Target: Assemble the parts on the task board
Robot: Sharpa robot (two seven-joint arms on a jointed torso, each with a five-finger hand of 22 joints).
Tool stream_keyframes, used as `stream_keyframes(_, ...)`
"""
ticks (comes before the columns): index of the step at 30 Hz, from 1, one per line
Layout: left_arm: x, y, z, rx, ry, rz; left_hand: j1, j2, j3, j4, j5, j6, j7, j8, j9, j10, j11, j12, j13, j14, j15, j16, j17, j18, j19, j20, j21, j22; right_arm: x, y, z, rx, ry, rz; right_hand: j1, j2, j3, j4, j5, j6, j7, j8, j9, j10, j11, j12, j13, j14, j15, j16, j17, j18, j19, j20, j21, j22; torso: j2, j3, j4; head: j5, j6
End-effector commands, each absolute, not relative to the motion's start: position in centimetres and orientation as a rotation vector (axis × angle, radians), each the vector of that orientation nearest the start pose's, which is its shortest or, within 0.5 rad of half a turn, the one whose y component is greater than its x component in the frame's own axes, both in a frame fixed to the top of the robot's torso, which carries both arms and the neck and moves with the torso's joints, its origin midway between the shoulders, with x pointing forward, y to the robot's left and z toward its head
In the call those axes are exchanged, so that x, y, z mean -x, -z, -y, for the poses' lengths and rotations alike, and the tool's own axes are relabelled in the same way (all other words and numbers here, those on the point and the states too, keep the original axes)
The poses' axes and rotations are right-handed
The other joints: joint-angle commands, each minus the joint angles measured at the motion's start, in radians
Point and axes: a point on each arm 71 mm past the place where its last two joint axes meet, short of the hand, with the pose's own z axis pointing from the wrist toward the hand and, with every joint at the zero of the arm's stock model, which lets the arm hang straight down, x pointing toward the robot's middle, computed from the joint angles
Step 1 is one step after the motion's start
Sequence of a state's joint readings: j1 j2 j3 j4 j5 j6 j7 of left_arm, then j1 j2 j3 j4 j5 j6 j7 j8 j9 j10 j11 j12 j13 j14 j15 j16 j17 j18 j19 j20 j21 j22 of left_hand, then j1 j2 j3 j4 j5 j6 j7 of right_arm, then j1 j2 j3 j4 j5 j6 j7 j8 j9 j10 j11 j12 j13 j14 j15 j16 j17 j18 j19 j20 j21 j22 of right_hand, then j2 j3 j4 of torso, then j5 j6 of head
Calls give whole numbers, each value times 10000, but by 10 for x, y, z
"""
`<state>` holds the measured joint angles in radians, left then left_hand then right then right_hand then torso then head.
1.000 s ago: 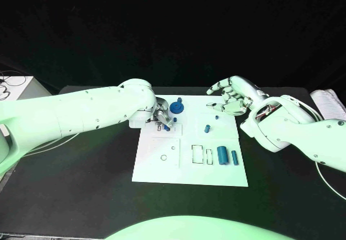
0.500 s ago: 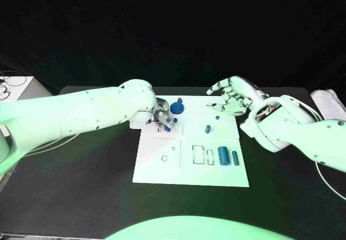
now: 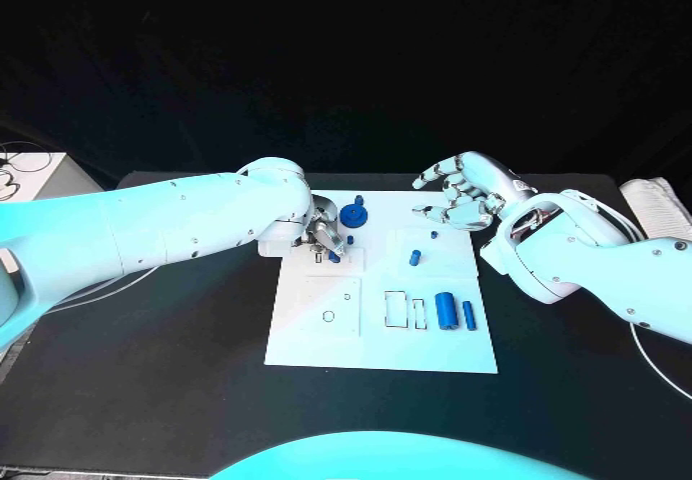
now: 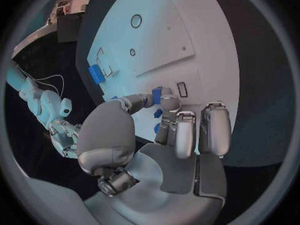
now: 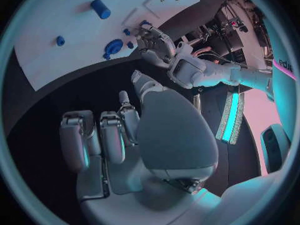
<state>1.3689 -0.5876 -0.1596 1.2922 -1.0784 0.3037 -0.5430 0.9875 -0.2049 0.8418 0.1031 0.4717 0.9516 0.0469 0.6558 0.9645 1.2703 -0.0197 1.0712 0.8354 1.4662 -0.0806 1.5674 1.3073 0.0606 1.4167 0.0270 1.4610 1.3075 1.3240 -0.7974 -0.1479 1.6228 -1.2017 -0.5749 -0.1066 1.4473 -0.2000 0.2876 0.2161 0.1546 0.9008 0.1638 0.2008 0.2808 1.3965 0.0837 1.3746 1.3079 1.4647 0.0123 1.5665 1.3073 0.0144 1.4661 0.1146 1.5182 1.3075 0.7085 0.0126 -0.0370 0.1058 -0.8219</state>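
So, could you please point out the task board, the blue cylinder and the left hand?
task board (image 3: 310,340), head view, bare near corner
blue cylinder (image 3: 446,309), head view, middle of its side
left hand (image 3: 322,237), head view, fingers over the board

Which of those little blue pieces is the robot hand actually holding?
The small blue piece at the board's far-left corner, pinched in the left robot hand. The blue cylinders and the round blue piece sit on the task board untouched.
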Motion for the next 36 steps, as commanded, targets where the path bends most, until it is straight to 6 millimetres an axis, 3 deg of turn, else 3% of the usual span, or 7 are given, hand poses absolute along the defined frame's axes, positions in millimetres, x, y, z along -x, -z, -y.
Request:
stream_keyframes(1, -516, 213, -156, -947, 2650, -24832, 195, 144, 1550, -1545, 11, 1, -47, -42, 21, 32, -113, 1, -32, 1046, -48, 34, 2635, -93, 15, 6, 5, 808, -474, 146, 158, -477, -8488, -15086, -69, -6, 38, -7, 37, 21, 29, -58, -9, -30, -22, -46, 594, 1052, -38, 29, 2601, -4, 758, -22, -22, 2298, -4, 0, -4, 4, -19)
stream_keyframes(36, -517, 214, -158, -886, 2581, -24857, -628, 172, 113, -640, -202, 54, -197, -79, 218, 190, -195, 25, 69, 1046, -87, 34, 2635, -94, 1, 13, -100, 766, -474, 146, 159, -469, -8475, -15136, -69, -6, 38, -7, 37, 21, 29, -58, -9, -30, -22, -46, 594, 1052, -38, 29, 2601, -4, 758, -22, -22, 2298, -7, -2, 0, -5, -34)
